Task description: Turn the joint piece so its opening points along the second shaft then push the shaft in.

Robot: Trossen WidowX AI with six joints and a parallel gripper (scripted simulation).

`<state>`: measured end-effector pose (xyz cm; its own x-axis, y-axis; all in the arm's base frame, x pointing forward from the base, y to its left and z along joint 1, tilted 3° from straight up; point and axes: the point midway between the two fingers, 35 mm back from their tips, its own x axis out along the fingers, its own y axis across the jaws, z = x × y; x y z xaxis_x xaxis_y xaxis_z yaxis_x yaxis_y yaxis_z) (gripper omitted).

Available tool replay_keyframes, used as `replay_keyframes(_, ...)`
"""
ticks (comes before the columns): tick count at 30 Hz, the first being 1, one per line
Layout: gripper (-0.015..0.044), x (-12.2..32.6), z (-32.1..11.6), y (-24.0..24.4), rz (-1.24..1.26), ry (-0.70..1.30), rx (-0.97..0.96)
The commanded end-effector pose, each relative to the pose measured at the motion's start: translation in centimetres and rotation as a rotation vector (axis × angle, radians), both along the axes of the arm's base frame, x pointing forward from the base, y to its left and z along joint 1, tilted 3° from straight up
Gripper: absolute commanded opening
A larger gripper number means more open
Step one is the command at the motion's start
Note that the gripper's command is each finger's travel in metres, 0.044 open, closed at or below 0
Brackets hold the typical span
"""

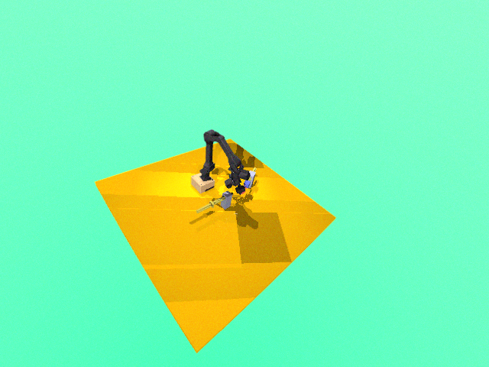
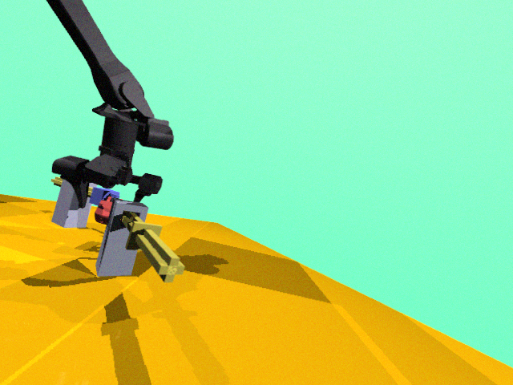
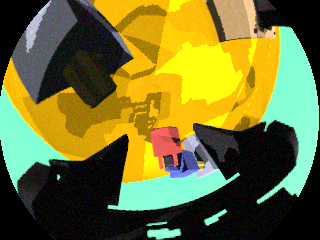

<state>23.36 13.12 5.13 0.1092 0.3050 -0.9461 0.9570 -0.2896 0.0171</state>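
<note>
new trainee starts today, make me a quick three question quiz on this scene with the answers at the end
1. True or false: the gripper is shut on the red piece.
2. Multiple choice: which thing sits between the red piece and the far grey block?
a) the beige base
b) the blue piece
c) the collar on the near shaft
3. Fill in the blank: the near shaft, which passes into the near grey block, is coloured ____.

Key: 1 false; 2 b; 3 yellow
</note>
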Motion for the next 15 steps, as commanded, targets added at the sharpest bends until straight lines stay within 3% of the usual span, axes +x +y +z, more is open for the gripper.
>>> replay_keyframes(1,0.0440,-0.5,-2.4,-0.1,-0.004,0.014,-0.003)
replay_keyframes(15,0.0440,0.3,-2.5,2.8,-0.004,0.013,0.000)
